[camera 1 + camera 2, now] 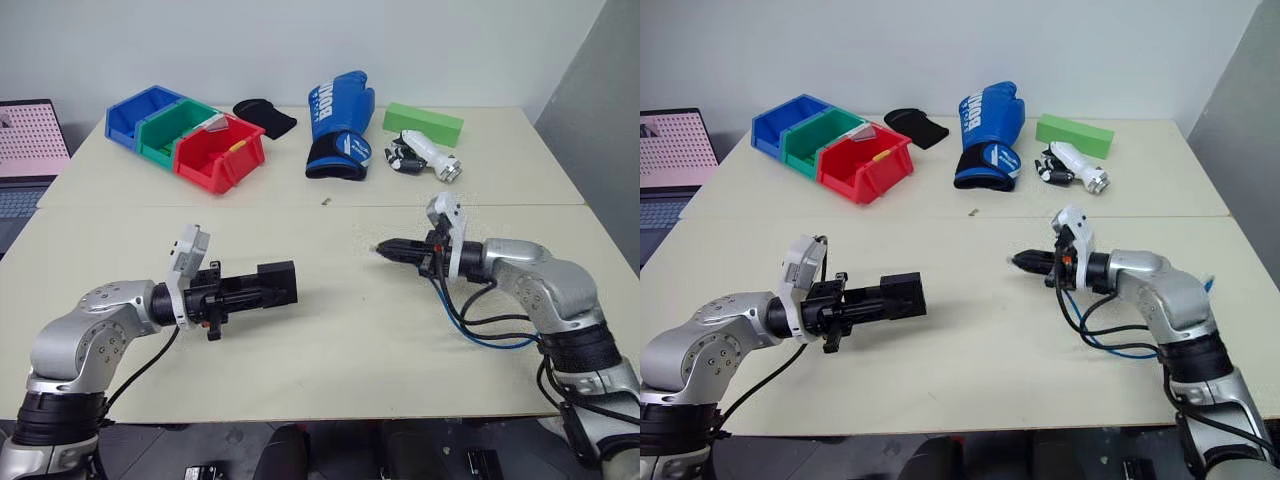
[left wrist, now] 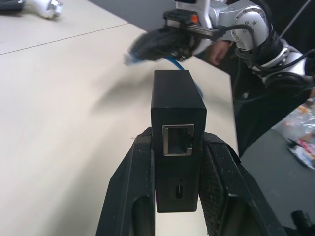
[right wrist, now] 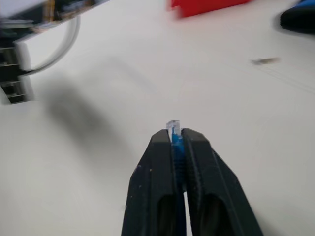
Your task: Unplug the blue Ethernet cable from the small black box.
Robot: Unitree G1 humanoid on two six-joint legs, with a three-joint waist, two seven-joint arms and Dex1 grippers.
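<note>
My left gripper (image 1: 262, 288) is shut on the small black box (image 1: 278, 282), holding it level above the table's near left. In the left wrist view the box (image 2: 177, 93) sits between the fingers (image 2: 135, 187), and its port (image 2: 177, 139) is empty. To the right and apart from the box, my right gripper (image 1: 380, 247) is shut on the blue Ethernet cable's clear plug (image 3: 173, 126). The plug tip points toward the box across a gap. The blue cable (image 1: 500, 343) loops down beside the right forearm.
At the back of the table stand blue, green and red bins (image 1: 218, 152), a black cloth (image 1: 266, 116), a blue boxing glove (image 1: 338, 122), a green block (image 1: 423, 122) and a white tool (image 1: 430, 156). A laptop (image 1: 25, 150) sits at the far left.
</note>
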